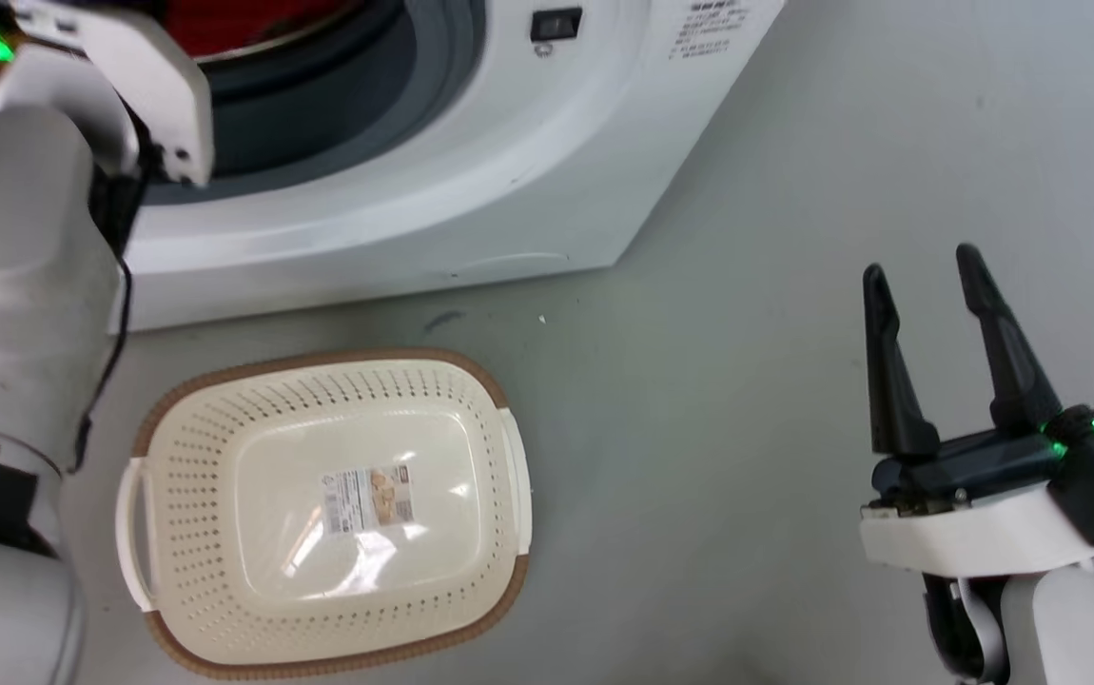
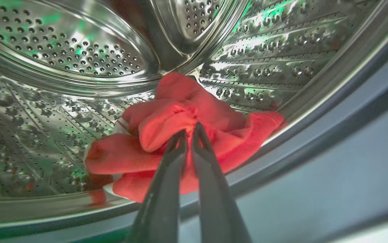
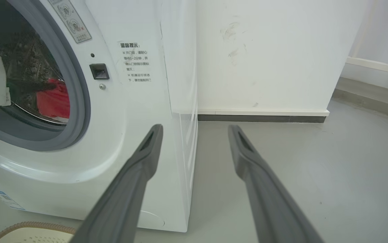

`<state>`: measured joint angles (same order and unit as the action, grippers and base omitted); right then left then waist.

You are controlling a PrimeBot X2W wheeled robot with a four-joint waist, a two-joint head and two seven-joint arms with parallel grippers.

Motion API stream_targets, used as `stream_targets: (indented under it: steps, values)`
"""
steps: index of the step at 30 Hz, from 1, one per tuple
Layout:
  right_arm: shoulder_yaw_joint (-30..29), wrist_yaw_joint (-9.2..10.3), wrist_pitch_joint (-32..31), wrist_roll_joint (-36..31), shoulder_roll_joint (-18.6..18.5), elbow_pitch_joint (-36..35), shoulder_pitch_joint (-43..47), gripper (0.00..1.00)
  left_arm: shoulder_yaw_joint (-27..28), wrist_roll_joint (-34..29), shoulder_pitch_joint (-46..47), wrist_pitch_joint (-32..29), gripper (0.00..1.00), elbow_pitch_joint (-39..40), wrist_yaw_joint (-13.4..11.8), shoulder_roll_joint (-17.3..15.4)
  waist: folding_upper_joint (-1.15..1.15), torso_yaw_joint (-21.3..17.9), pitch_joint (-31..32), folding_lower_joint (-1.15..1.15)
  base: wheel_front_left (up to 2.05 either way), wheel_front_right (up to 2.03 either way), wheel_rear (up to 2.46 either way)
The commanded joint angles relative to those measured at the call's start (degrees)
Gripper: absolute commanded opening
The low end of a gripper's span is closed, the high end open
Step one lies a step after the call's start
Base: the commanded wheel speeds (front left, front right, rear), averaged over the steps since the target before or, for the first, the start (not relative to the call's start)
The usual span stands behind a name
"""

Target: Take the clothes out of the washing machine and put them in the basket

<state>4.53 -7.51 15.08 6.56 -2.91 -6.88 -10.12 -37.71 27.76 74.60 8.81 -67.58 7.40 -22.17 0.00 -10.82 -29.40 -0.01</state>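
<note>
A bunch of red clothes [image 2: 130,155] lies at the front lip of the washing machine's perforated steel drum [image 2: 62,50]. My left gripper [image 2: 190,130] reaches in through the porthole and is shut on a fold of the cloth. From the head view, my left arm [image 1: 24,238] leads into the white washing machine [image 1: 471,162], and a patch of red clothes [image 1: 243,21] shows inside. The cream basket [image 1: 166,419] stands on the floor in front of the machine, holding just a paper label. My right gripper [image 1: 923,266] hovers open over the floor to the right, holding nothing.
The grey floor [image 1: 747,428] spreads out right of the basket. In the right wrist view, the open right gripper [image 3: 195,130] points at the washing machine's corner [image 3: 180,101], with red clothes [image 3: 54,101] behind the grey gasket [image 3: 79,101], a white wall [image 3: 265,50] beyond and the basket's rim [image 3: 28,225] at the bottom left.
</note>
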Motion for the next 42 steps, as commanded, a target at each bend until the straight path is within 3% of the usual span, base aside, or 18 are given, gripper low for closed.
stream_targets:
  steps: [1,7,13,28,42]
  values:
    - [0.0,0.04,0.1,-0.5,0.1,0.4,1.2,1.00,0.0,0.5,-1.7,1.1,0.00,0.0,0.0,0.6,0.00,1.5,3.8,0.01,0.00,0.00,0.00]
    - [0.4,0.05,0.1,-1.4,0.1,1.1,4.6,1.00,0.2,1.7,-8.2,5.3,0.00,1.7,-0.3,1.5,0.00,2.8,9.4,0.01,0.00,0.00,0.00]
    - [0.6,0.05,0.1,-2.0,0.1,1.8,7.2,1.00,0.8,1.9,-15.3,6.4,0.00,6.8,-2.1,2.1,0.00,4.2,14.3,0.01,0.00,0.00,0.00]
    - [1.3,0.05,0.1,-3.2,0.1,2.9,13.0,1.00,3.4,-0.3,-40.4,6.5,0.00,31.9,-9.2,-0.4,0.00,7.0,23.8,0.01,0.00,0.00,0.00]
    - [1.6,0.04,0.1,-3.3,0.1,3.1,16.2,1.00,0.9,0.8,-57.5,2.5,0.00,52.7,-13.7,-4.4,0.00,8.3,27.8,0.01,0.00,0.00,0.00]
